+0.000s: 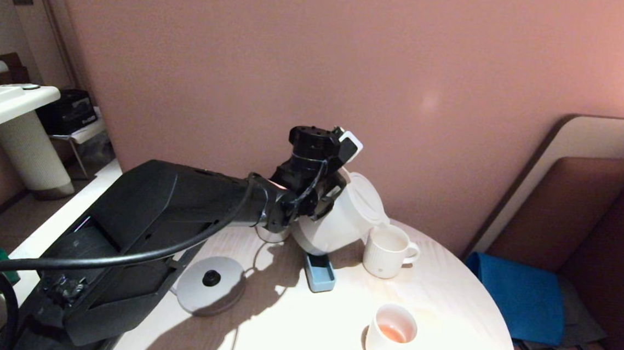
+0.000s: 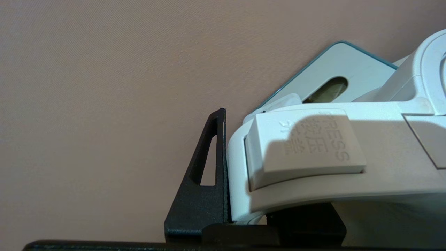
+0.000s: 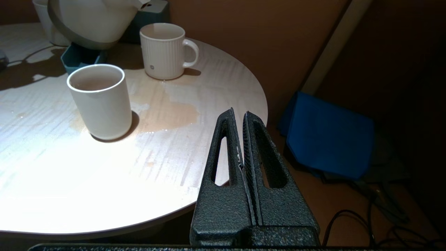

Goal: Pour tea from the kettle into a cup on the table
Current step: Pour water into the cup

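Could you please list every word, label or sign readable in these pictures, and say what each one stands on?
"PRESS": embossed on the grey rectangular lid-release button atop the cream-white electric kettle's handle, seen in the left wrist view.
Embossed Chinese characters beside it on the same button: partly shadowed, not readable with confidence.
Small dark mark low on the white ribbed mug: too small to read.
No other text is visible.

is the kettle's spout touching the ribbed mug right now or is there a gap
Cannot tell. In the head view the kettle tilts with its spout right at the cup rim, overlapping it. The right wrist view crops the spout's tip, so neither shows contact or a gap.
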Controlling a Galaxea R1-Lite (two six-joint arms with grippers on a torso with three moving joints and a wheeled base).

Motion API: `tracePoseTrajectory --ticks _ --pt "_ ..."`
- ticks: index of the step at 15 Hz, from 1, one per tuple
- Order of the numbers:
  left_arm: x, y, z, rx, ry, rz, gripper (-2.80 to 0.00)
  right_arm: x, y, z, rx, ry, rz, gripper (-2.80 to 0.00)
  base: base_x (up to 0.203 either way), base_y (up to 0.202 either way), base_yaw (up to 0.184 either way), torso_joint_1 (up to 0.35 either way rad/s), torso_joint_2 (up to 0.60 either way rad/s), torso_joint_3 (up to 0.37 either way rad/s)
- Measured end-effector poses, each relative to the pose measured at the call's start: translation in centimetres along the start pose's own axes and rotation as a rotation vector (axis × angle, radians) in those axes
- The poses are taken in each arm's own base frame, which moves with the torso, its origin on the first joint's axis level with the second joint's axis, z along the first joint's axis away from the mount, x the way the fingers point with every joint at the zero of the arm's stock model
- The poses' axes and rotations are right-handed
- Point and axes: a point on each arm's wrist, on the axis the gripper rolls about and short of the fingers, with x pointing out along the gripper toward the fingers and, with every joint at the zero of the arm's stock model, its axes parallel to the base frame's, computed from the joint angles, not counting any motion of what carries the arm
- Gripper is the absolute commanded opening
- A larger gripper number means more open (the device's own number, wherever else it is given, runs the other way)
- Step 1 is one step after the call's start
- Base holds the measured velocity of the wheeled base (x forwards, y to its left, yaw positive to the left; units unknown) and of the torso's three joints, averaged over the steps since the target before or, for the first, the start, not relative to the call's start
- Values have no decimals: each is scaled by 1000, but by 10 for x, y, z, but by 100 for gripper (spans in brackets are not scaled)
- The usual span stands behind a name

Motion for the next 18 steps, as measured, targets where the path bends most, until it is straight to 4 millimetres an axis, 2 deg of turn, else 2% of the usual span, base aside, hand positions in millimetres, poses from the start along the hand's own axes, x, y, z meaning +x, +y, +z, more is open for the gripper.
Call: tracePoseTrajectory --ticks 8,12,18 --pt "-2 0 3 19 -8 -3 -280 0 0 0 0 0 0 -280 0 0 0 0 0 0" --pt "-8 11 13 -92 -33 11 -280 0 0 0 0 0 0 -280 0 0 0 0 0 0" --pt "-10 15 16 -107 -41 18 -280 0 0 0 2 0 0 -280 0 0 0 0 0 0"
